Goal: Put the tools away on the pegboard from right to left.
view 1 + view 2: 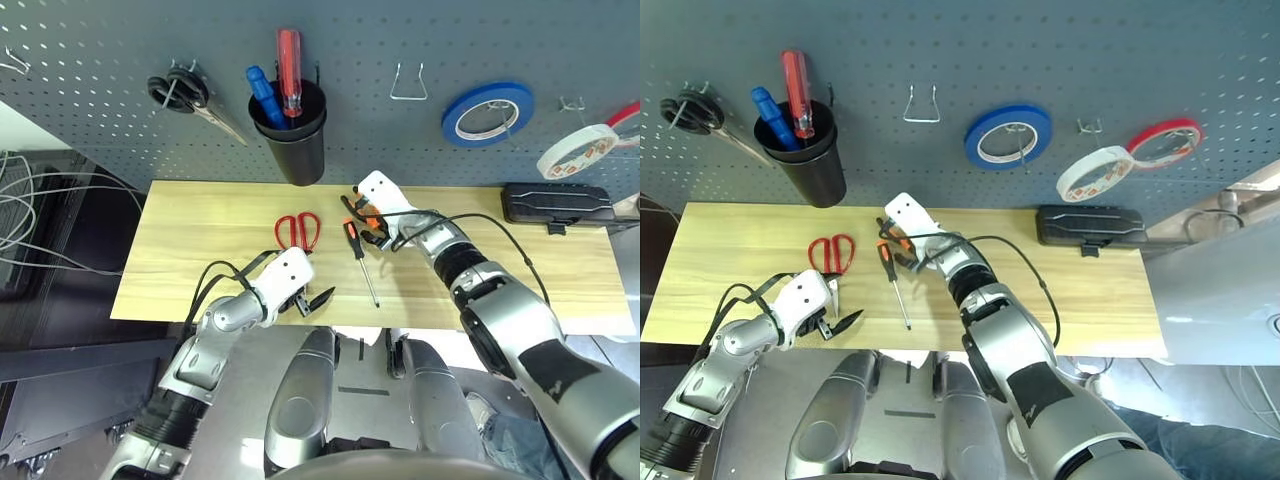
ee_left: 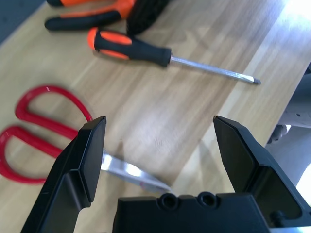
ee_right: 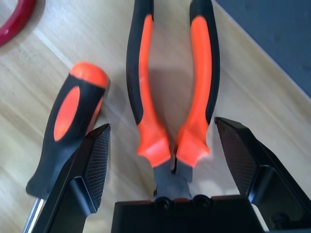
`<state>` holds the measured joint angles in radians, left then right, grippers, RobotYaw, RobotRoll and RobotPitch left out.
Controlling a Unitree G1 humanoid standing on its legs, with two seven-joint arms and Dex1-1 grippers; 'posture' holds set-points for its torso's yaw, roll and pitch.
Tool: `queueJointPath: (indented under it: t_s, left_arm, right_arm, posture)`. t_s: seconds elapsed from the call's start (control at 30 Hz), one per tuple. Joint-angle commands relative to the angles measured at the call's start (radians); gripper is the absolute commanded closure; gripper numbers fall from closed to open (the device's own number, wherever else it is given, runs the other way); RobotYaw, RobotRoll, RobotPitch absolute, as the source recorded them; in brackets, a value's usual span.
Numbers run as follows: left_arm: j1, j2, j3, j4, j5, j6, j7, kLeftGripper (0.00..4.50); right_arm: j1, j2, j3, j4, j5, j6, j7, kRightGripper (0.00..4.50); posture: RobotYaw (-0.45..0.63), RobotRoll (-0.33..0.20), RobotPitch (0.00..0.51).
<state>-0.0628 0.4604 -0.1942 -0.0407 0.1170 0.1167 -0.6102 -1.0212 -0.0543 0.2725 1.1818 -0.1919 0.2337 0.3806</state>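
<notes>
Table (image 1: 200, 250): light wood, below the pegboard (image 1: 100, 90).
Right hand (image 3: 165, 145): wide — straddling the pliers (image 3: 170, 87).
Left hand (image 2: 160, 145): wide, over the red-handled scissors (image 2: 34, 131).
Screwdriver (image 1: 358, 258): between them.

On the surface (image 1: 200, 230), scissors (image 1: 297, 230) lie left of the screwdriver (image 1: 360, 262), pliers (image 1: 364, 215) just right; tape roll (image 1: 577, 150) hangs on the pegboard (image 1: 100, 60) behind.

a workshop bench: a wooden table (image 1: 200, 240) stood against a blue-grey pegboard (image 1: 100, 80) hung with blue tape roll (image 1: 487, 112), black-handled scissors (image 1: 185, 95) and a black cup (image 1: 292, 135) of screwdrivers.
</notes>
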Motion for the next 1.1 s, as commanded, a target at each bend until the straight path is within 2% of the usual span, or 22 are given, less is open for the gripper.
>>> queueJointPath:
  t_s: [0.03,0.07,0.17,0.27,0.3,0.53,0.7,0.83,1.1]
  left_arm:
    - [0.034,0.005,-0.004,-0.012,-0.005,0.015,0.0,0.0]
    - [0.036,0.006,-0.004,-0.013,-0.006,0.015,0.001,0.0]
    - [0.038,0.008,-0.001,-0.01,-0.007,0.013,0.004,0.0]
    - [0.036,0.007,0.001,-0.01,-0.009,0.012,0.008,0.0]
    - [0.033,0.007,0.001,-0.007,-0.01,0.011,0.008,0.0]
    - [0.02,0.002,-0.006,-0.003,-0.014,0.0,0.012,0.0]
    - [0.02,-0.002,0.003,-0.009,-0.028,-0.032,0.016,0.0]
    - [0.017,-0.018,0.025,-0.008,-0.072,-0.117,0.017,0.0]
    - [0.012,-0.011,0.046,-0.003,-0.159,-0.288,-0.044,0.0]
  right_arm:
    - [0.022,0.011,-0.012,0.052,-0.014,-0.009,-0.022,0.04]
    - [0.022,0.012,-0.015,0.056,-0.016,-0.014,-0.024,0.04]
    - [0.024,0.014,-0.021,0.062,-0.022,-0.027,-0.038,0.63]
    - [0.022,0.016,-0.032,0.067,-0.02,-0.019,-0.045,1.69]
    - [0.022,0.015,-0.034,0.067,-0.02,-0.02,-0.048,1.82]
    - [0.008,0.004,-0.067,0.041,-0.013,-0.004,-0.08,1.82]
    - [0.032,-0.028,-0.088,-0.055,0.006,0.023,-0.057,1.82]
    - [0.11,-0.074,-0.089,-0.25,0.014,0.08,-0.012,1.82]
    - [0.349,-0.178,-0.088,-0.807,0.026,0.296,0.078,1.82]
  posture:
    - [0.24,0.0,0.433]
    - [0.24,0.0,0.433]
    - [0.25,0.0,0.428]
    - [0.25,0.0,0.425]
    - [0.24,0.0,0.421]
    - [0.23,0.0,0.398]
    - [0.22,0.0,0.369]
    - [0.2,0.0,0.335]
    - [0.15,0.0,0.267]
